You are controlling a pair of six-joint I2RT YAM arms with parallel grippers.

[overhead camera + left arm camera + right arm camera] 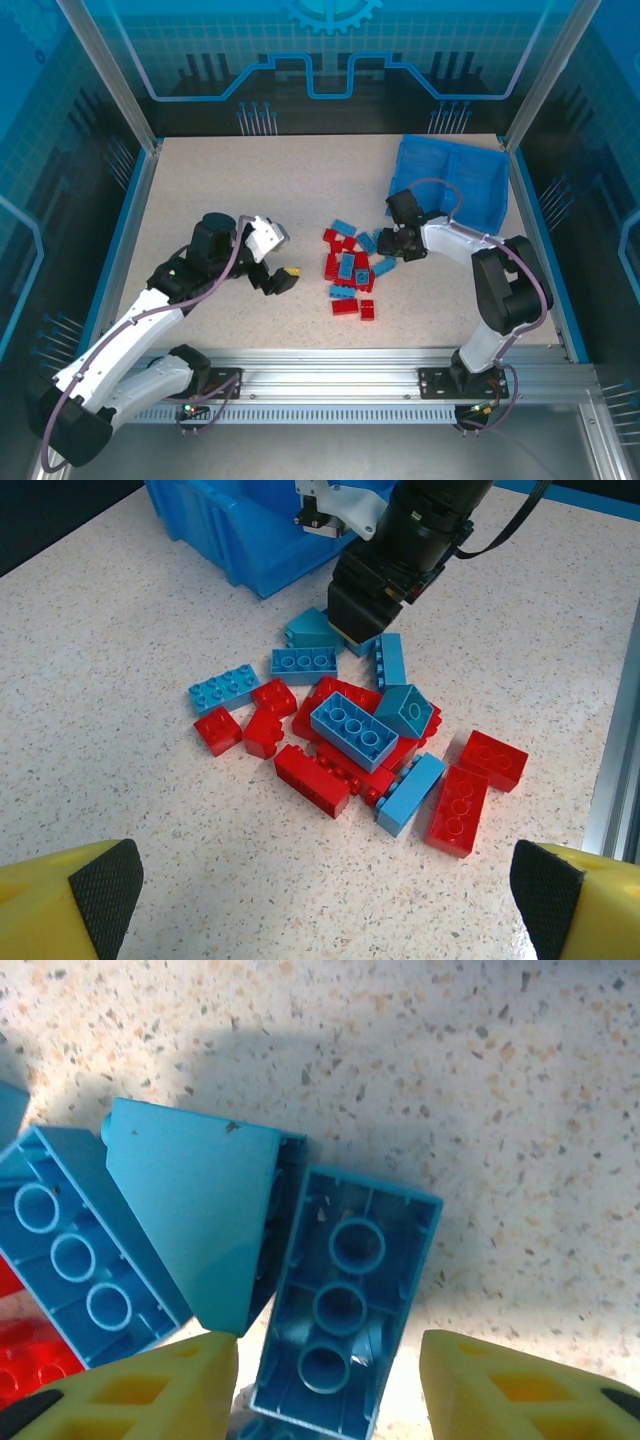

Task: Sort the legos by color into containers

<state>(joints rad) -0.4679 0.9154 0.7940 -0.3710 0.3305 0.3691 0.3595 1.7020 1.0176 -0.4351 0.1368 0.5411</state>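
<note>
One pile of bricks lies mid-counter. In the left wrist view I count roughly eight blue and nine red; they overlap, so the exact number cannot be told. All lie on the counter, heaped or just beside one another.

One blue tray sits at about 1 o'clock from the pile, near the far right corner.

There are two claws. The left claw hovers at 9 o'clock of the pile, spread wide and holding nothing. The right claw is down at the pile's 2 o'clock edge. It is half-spread and straddles one upturned blue brick, with a gap on one side. A sloped blue brick lies touching that brick at its 9 o'clock.
</note>
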